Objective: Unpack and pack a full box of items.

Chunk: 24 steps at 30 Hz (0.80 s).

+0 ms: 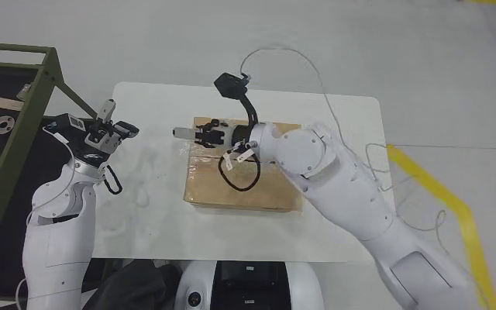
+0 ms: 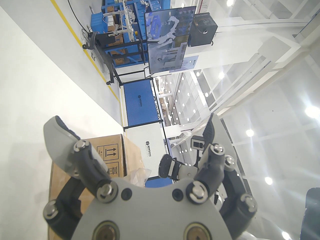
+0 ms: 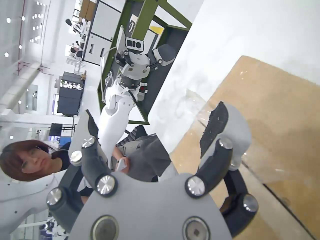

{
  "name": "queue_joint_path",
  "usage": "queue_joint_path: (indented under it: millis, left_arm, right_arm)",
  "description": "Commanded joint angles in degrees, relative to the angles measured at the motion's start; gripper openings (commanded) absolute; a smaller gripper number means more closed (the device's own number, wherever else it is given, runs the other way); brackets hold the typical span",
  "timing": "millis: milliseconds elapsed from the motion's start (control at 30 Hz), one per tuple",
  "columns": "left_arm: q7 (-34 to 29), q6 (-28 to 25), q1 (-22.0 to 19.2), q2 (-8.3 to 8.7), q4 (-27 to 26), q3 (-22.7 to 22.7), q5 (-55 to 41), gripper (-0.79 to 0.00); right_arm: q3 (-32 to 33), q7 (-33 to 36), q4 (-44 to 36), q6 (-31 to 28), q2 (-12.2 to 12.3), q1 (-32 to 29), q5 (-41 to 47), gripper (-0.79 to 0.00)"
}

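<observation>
A closed brown cardboard box point(image 1: 248, 178) lies in the middle of the white table point(image 1: 349, 116), its seam covered with clear tape. My right gripper point(image 1: 188, 135) hovers over the box's far left corner, open and holding nothing; in its wrist view the right gripper point(image 3: 153, 116) has the box point(image 3: 275, 96) beside one finger. My left gripper point(image 1: 118, 122) stands open and empty above the table's left edge, well apart from the box. In the left wrist view the left gripper point(image 2: 135, 126) faces out into the room.
Clear plastic film point(image 1: 143, 174) lies crumpled on the table left of the box. A green metal frame point(image 1: 35, 85) stands off the table's left side. A black cable loop point(image 1: 240, 180) hangs over the box top, and a thin grey wire point(image 1: 314, 70) trails across the far side.
</observation>
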Motion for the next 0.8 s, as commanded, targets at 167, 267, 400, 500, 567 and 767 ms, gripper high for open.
queue_joint_path:
  millis: [167, 267, 400, 500, 567, 767]
  left_arm:
    - [0.00, 0.00, 0.00, 0.00, 0.00, 0.00, 0.00, 0.000]
    - [0.00, 0.00, 0.00, 0.00, 0.00, 0.00, 0.00, 0.000]
    - [0.00, 0.00, 0.00, 0.00, 0.00, 0.00, 0.00, 0.000]
    - [0.00, 0.00, 0.00, 0.00, 0.00, 0.00, 0.00, 0.000]
    - [0.00, 0.00, 0.00, 0.00, 0.00, 0.00, 0.00, 0.000]
    - [0.00, 0.00, 0.00, 0.00, 0.00, 0.00, 0.00, 0.000]
  right_arm:
    - [-1.67, 6.44, 5.19, -2.48, -0.60, 5.19, -3.16, -0.049]
    - [-2.73, 8.13, 6.66, -3.27, -0.93, 6.35, -4.09, -0.031]
    - [-4.29, 9.04, 7.70, -3.16, -1.32, 7.40, -6.83, -0.018]
    - [-5.35, 8.25, 8.12, -2.62, -1.66, 8.09, -9.57, -0.037]
    - [-6.06, 7.88, 8.21, -2.12, -1.87, 8.55, -11.62, -0.025]
    - [-8.25, 9.51, 8.79, 0.17, -2.55, 9.83, -16.38, -0.062]
